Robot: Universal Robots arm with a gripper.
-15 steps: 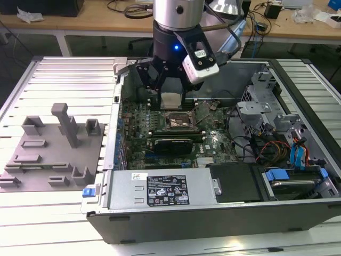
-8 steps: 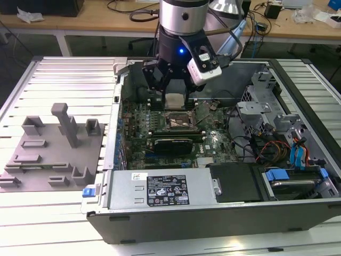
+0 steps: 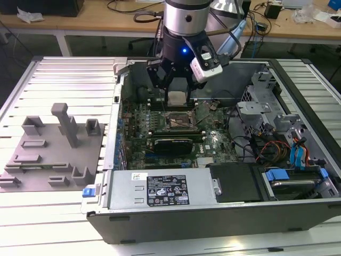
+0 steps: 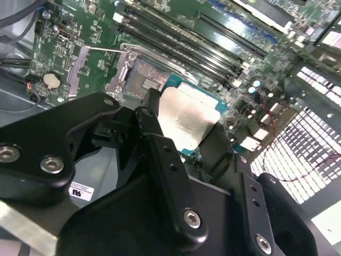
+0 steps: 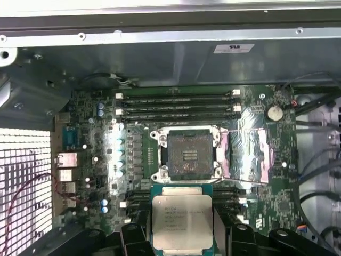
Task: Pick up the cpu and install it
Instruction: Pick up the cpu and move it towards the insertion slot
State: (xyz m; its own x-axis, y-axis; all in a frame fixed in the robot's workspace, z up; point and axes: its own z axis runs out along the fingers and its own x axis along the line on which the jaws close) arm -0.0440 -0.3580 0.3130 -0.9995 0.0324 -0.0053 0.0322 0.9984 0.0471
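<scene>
Hovering claw [image 3: 176, 92]: clamped on two opposite edges of the cpu [image 3: 176, 99], inside the open computer case [image 3: 160, 221].
Cpu: between the claw's fingers, silvery top up in both wrist views [image 4: 189, 120] [image 5: 182, 221], above the motherboard, not in the socket.
Socket [image 5: 187, 154]: just below the claw, contacts exposed, load plate [image 5: 248, 156] flipped open beside it.
Worktop [image 3: 53, 229]: pale slatted metal under the case, spreading to both sides of the claw.
Grey fixture block [image 3: 48, 154]: on the slats, well off from the claw toward the exterior view's left.
Room: wooden desks [image 3: 106, 18] behind the claw, strewn with cables.
</scene>
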